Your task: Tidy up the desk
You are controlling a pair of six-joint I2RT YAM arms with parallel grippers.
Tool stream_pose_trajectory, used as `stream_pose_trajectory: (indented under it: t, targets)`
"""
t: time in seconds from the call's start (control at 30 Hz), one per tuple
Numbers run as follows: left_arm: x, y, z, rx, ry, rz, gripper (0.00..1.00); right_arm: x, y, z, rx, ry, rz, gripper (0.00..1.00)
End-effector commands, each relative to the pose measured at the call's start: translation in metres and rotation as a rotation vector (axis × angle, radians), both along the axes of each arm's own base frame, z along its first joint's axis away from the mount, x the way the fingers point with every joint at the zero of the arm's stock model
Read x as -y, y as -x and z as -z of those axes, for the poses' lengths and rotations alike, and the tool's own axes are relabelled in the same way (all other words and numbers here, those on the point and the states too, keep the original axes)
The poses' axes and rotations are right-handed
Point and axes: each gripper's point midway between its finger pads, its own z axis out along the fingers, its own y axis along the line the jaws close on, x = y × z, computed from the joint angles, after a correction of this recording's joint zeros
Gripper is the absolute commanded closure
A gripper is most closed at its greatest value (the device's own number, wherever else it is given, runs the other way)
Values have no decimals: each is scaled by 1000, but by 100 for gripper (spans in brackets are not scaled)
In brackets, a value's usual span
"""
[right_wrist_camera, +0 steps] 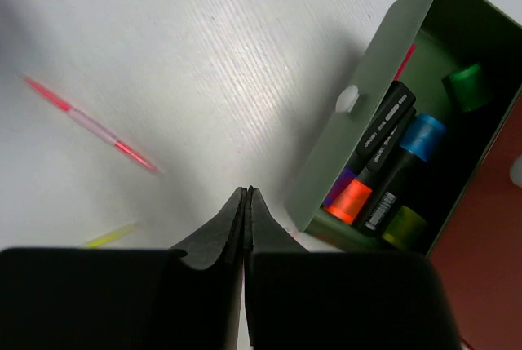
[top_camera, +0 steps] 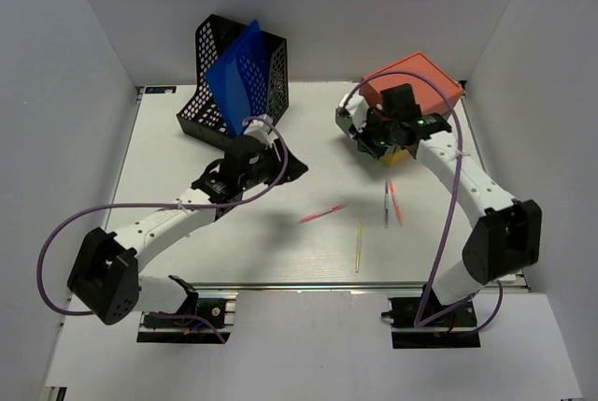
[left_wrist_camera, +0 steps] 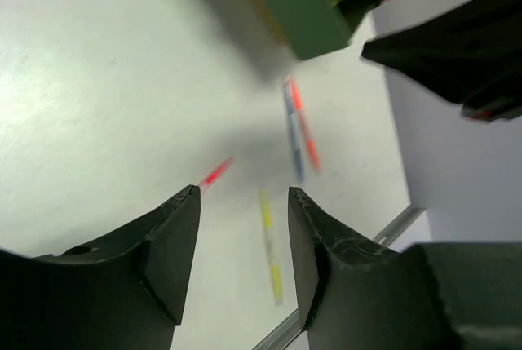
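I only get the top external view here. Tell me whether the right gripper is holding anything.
Observer: The right wrist view shows the right gripper shut and empty, jaws pressed together.
Operator: Report what sits beside it.
Observer: A green box, open, holding markers with orange, blue and green caps.
Operator: Now the left gripper.
Observer: The left wrist view shows the left gripper open, with nothing between its jaws.

Large white rectangular desk tabletop (top_camera: 313, 144): flat, laid level, matte surface faintly ribbed, thin metal rail seen along near edge, left and middle areas mostly bare.
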Motion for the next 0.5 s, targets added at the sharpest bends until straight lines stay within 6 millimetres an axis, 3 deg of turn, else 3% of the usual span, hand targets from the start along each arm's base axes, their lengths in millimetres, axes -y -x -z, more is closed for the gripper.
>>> stream_pose_trajectory:
  t: [0.0, 0.27, 0.47]
  targets:
    - [-20, 10, -10, 18, -29, -47, 42, 10, -22, -1, 75, 154, 79, 100]
    - [-33, 24, 4, -10, -49, -59, 41, 19, -47, 27, 142, 376, 178, 100]
    - [-30, 23, 6, -13, -59, -47, 41, 27, -70, 32, 184, 454, 266, 100]
